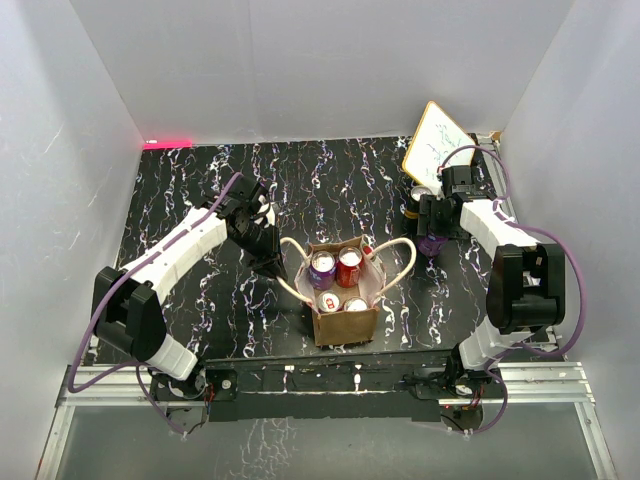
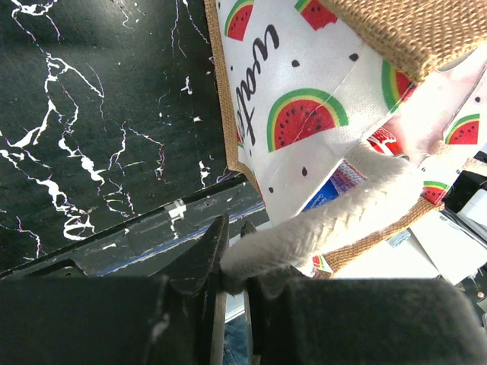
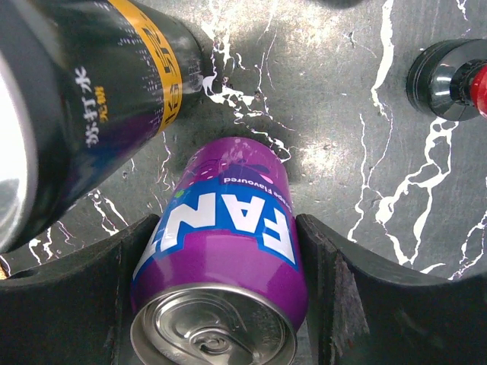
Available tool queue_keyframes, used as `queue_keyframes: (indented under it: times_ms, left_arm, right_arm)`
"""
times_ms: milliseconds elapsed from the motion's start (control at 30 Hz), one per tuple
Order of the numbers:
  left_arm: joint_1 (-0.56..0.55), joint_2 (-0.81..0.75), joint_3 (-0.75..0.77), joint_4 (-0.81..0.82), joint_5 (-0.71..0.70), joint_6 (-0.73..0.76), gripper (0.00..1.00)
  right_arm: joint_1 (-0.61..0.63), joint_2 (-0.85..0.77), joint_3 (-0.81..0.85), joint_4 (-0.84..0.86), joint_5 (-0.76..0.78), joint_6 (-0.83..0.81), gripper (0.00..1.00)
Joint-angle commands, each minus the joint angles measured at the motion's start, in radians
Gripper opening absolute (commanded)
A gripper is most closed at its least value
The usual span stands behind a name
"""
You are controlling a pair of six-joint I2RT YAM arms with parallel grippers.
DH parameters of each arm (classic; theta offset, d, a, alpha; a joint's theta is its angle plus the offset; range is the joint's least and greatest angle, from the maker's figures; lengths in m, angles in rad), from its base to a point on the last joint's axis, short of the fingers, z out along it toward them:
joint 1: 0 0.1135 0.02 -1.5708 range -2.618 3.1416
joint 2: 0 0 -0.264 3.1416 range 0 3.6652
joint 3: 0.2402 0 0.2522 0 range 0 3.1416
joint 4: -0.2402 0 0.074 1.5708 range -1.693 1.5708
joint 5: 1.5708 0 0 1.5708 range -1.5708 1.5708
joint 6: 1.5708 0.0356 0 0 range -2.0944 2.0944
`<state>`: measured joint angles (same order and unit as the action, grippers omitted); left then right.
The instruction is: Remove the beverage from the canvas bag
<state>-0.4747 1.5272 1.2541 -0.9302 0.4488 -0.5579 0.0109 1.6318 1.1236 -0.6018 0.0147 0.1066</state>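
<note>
The tan canvas bag (image 1: 345, 322) stands open at the table's middle, holding a purple can (image 1: 322, 268), a red can (image 1: 349, 265) and two more cans in front of them. My left gripper (image 1: 268, 260) is shut on the bag's left cream rope handle (image 2: 335, 217), beside the watermelon-print lining (image 2: 304, 114); in the left wrist view the gripper (image 2: 234, 247) pinches the rope's loop. My right gripper (image 1: 432, 240) is out to the right of the bag. Its jaws press both sides of a purple Fanta can (image 3: 228, 243) that stands upright on the table.
A tall black can with a yellow band (image 3: 76, 99) stands close beside the Fanta can. A dark round object with a red part (image 3: 445, 76) sits farther off. A small whiteboard (image 1: 437, 140) leans at the back right. White walls enclose the black marbled table (image 1: 180, 190).
</note>
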Motion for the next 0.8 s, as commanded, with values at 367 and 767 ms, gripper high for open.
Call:
queue_keyframes:
  times_ms: [367, 767]
  left_arm:
    - [0.002, -0.029, 0.028, 0.022, -0.020, -0.010, 0.00]
    - [0.002, -0.073, -0.027, 0.070, -0.007, -0.042, 0.00]
  right_arm:
    - [-0.006, -0.115, 0.155, -0.114, -0.044, 0.030, 1.00]
    - [-0.003, -0.559, -0.097, -0.237, -0.449, 0.226, 1.00]
